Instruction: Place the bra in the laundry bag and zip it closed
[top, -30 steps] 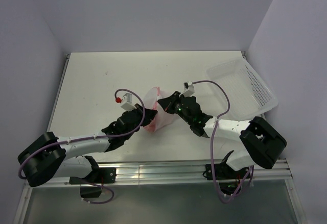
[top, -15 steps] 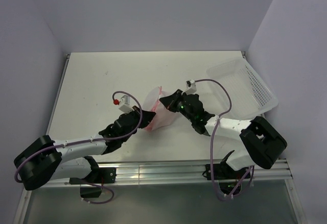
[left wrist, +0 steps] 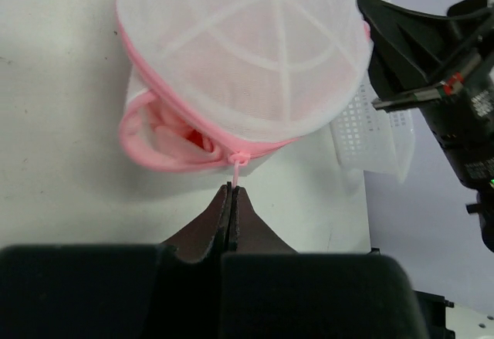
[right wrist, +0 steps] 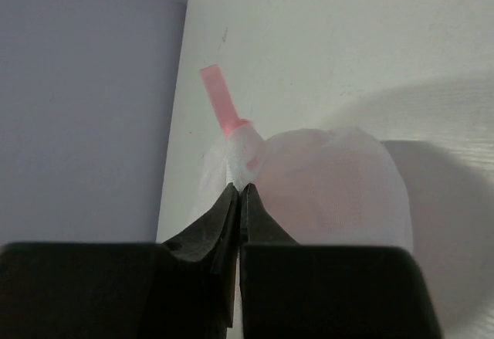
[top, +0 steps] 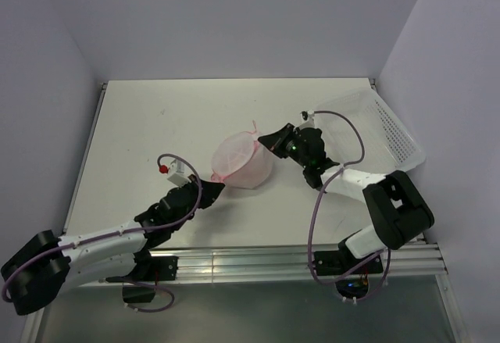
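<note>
The laundry bag [top: 244,162] sits mid-table, a round white mesh drum with a pink zipper rim. In the left wrist view [left wrist: 247,53] its lid lies nearly down, with a gap open at the near left. The light-pink bra [left wrist: 174,134] shows inside through that gap. My left gripper [top: 212,187] is shut on the pink zipper pull [left wrist: 235,171] at the bag's near side. My right gripper [top: 264,137] is shut on the bag's mesh edge [right wrist: 241,160] at its far right, just below a pink tab [right wrist: 220,100].
A white perforated plastic basket [top: 375,128] stands at the table's right, behind the right arm; it also shows in the left wrist view [left wrist: 363,138]. Purple walls close in the back and both sides.
My left arm has drawn back toward the near left with the zipper pull. My right gripper has shifted right and further away. The bag has gone from squashed and folded to a round drum.
</note>
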Controlling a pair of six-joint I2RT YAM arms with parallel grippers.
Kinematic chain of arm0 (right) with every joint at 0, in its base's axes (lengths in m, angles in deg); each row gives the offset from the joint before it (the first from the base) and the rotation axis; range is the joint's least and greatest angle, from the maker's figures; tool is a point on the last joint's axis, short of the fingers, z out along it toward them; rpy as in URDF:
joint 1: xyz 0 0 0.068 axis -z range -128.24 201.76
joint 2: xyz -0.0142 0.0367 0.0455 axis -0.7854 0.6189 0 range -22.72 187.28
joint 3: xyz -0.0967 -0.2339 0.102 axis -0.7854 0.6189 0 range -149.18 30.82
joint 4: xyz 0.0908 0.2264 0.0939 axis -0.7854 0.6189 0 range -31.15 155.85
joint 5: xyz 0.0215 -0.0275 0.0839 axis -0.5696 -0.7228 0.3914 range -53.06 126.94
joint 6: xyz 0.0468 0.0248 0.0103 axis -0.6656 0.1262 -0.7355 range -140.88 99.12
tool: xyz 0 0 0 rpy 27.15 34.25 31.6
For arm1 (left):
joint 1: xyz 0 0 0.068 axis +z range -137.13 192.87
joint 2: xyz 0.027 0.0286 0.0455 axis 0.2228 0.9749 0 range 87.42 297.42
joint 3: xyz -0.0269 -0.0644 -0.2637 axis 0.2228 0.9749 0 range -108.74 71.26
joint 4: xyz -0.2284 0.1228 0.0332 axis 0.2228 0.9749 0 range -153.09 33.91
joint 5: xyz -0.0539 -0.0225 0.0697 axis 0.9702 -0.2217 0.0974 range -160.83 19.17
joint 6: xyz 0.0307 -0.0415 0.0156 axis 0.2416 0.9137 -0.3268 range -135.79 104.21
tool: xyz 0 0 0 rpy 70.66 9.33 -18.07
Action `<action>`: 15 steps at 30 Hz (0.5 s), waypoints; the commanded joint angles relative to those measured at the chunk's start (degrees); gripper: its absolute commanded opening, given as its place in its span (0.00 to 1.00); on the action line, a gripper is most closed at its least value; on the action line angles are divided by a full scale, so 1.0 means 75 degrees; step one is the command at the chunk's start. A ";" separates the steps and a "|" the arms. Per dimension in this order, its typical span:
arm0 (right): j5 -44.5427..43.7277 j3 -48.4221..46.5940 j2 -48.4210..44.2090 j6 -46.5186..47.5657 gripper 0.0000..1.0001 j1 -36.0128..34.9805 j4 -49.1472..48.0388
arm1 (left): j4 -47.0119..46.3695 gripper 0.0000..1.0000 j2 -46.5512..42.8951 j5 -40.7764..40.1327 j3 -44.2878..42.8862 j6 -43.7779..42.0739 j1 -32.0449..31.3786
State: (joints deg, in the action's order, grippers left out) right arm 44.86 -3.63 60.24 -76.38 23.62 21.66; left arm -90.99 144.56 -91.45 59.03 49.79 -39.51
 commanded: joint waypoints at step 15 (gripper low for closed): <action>-0.0586 0.0421 -0.2165 0.1038 0.94 -0.0723 0.2309 | 0.1154 0.00 -0.0215 -0.0918 -0.1403 -0.0857 -0.0234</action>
State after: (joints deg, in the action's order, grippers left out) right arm 44.62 -2.87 48.37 -69.76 20.71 35.50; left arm -80.68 141.48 -95.91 52.71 45.79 -40.23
